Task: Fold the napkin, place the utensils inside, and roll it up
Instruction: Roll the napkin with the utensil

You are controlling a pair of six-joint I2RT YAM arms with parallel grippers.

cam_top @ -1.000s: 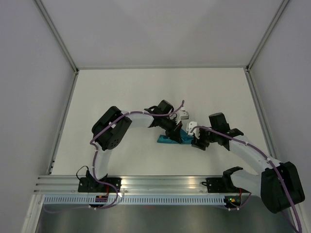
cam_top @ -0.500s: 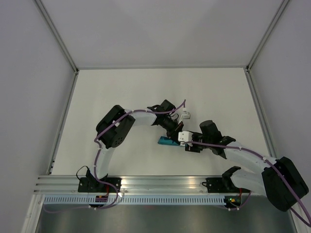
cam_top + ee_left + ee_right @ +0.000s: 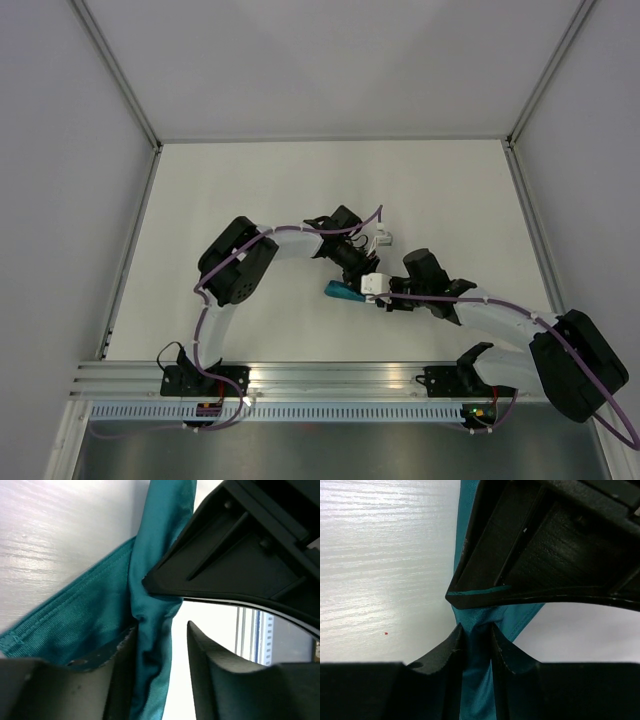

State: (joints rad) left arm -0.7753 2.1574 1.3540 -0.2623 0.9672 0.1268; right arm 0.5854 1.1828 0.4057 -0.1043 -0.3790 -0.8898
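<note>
The dark teal napkin (image 3: 342, 291) lies bunched and rolled narrow on the white table, mostly hidden under both grippers. My left gripper (image 3: 357, 270) is over it from behind. In the left wrist view the left gripper (image 3: 162, 630) stands open, and a fold of napkin (image 3: 150, 580) rests against its left finger (image 3: 107, 680) with a gap to the right one. My right gripper (image 3: 377, 292) is shut on a ridge of the napkin (image 3: 479, 690), its tips (image 3: 476, 630) pinching the cloth. No utensils show.
The white table (image 3: 250, 200) is ringed by grey walls and a metal frame. An aluminium rail (image 3: 330, 375) with both arm bases runs along the near edge. The two grippers nearly touch each other over the napkin.
My right arm has lowered to the napkin and closed on it. The left gripper shifted slightly back. Less of the napkin shows in the top view.
</note>
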